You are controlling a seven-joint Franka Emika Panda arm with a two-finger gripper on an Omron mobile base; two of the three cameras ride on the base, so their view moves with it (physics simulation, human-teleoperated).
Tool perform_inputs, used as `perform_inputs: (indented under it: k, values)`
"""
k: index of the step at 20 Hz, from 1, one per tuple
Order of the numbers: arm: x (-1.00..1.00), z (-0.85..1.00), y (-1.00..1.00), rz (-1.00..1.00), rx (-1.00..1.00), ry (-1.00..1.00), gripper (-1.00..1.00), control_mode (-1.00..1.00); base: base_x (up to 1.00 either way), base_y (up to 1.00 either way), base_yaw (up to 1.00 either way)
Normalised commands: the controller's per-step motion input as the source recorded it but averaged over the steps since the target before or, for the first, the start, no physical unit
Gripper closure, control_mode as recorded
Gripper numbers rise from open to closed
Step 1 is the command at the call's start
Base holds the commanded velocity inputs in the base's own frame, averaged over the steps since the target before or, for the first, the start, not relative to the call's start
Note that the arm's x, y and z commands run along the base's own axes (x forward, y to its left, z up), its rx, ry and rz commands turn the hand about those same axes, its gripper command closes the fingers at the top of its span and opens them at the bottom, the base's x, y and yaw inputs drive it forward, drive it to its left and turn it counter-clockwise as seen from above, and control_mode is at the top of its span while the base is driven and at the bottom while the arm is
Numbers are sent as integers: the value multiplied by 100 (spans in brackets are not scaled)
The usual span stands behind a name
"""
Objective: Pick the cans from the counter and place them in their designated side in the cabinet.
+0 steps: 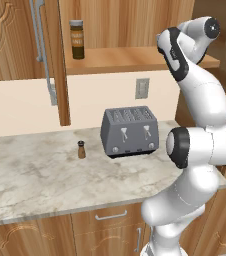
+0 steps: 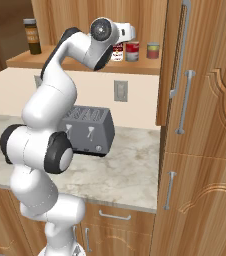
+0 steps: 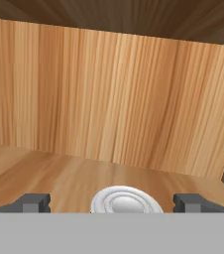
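Standing upright on the cabinet's shelf (image 3: 59, 173), the red-and-white can (image 2: 118, 51) sits directly between the gripper's (image 3: 113, 202) two fingertips (image 3: 33, 202), its silver top facing up into the hand view. The jaws are spread wide with clear gaps on both sides, so the can looks released, not gripped. It stands toward the shelf's right end, just beside the red can with the pale band (image 2: 132, 51), with a greenish-yellow and red can (image 2: 153, 50) further right. I'd judge the coming move is a straight retreat back from the can, without brushing it.
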Motion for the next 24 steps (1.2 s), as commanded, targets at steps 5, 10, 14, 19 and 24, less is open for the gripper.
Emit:
perform_inputs:
  k: [5,10,14,19,24]
  values:
    - [-46,1,0,6,0,-10,-100,-100,0,0,0]
    - [-74,-12,27,4,-2,-1,-100,-100,0,0,0]
    - [-77,-13,42,4,-3,0,-100,-100,0,0,0]
    - [-83,-15,35,3,-3,0,-100,-100,0,0,0]
    - [-85,-22,30,1,-2,0,-100,-100,0,0,0]
